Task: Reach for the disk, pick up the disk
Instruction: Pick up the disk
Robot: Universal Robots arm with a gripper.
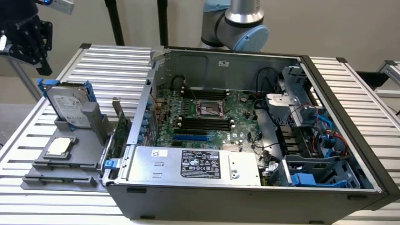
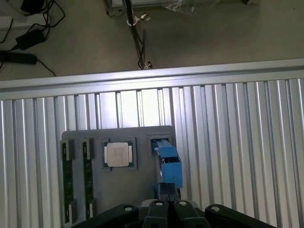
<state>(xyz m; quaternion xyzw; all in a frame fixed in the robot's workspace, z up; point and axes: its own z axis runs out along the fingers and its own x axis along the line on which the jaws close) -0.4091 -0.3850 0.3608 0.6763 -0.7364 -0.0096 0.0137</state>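
Note:
The disk (image 1: 70, 108) stands upright on its edge in a slot of a grey fixture plate (image 1: 84, 157) at the exterior view's left, a silver-grey drive with a white label inside a blue bracket. From the wrist view I look down on the disk's blue top edge (image 2: 167, 164). My black gripper (image 1: 42, 68) hangs in the air above the disk and a little farther back, apart from it. Its fingertips (image 2: 158, 206) meet in the middle, so the gripper (image 2: 169, 206) is shut with nothing in it.
A small silvery square chip (image 1: 59, 146) (image 2: 118, 154) lies flat on the fixture plate (image 2: 142, 190) beside the disk. An open computer case (image 1: 350, 154) with motherboard and grey power-supply box (image 1: 200, 164) stands on the ribbed metal table (image 1: 119, 65). A green card (image 1: 119, 129) stands by the case's side.

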